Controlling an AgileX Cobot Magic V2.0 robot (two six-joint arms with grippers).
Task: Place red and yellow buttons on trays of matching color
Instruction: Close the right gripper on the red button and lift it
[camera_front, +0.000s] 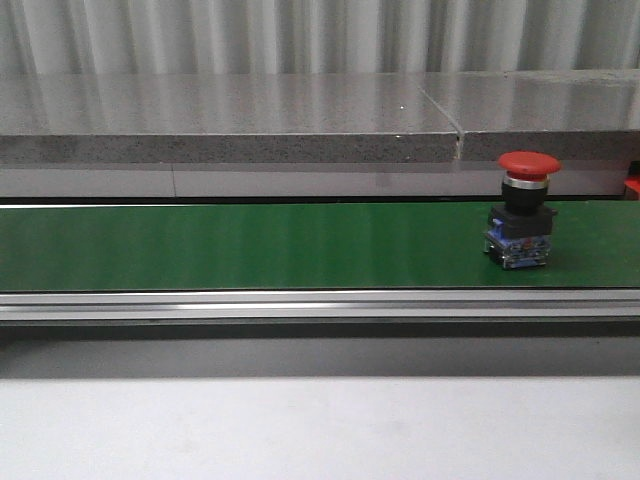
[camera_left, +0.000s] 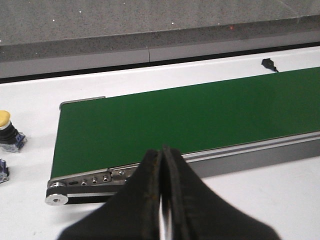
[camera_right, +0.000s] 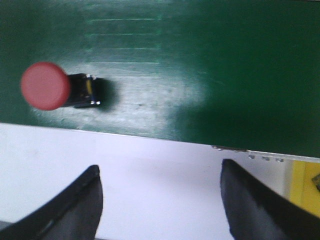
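While the red button (camera_front: 526, 208) stands upright on the green belt (camera_front: 250, 245) towards its right end, bare belt stretches leftwards. Right pincer (camera_right: 160, 200) hangs wide apart over white table (camera_right: 150, 165) beside the belt's near edge, holding nothing. Left pincer (camera_left: 162, 200) is pressed together, empty, near the belt's left end; a yellow button (camera_left: 7, 131) sits on the table beyond that end.
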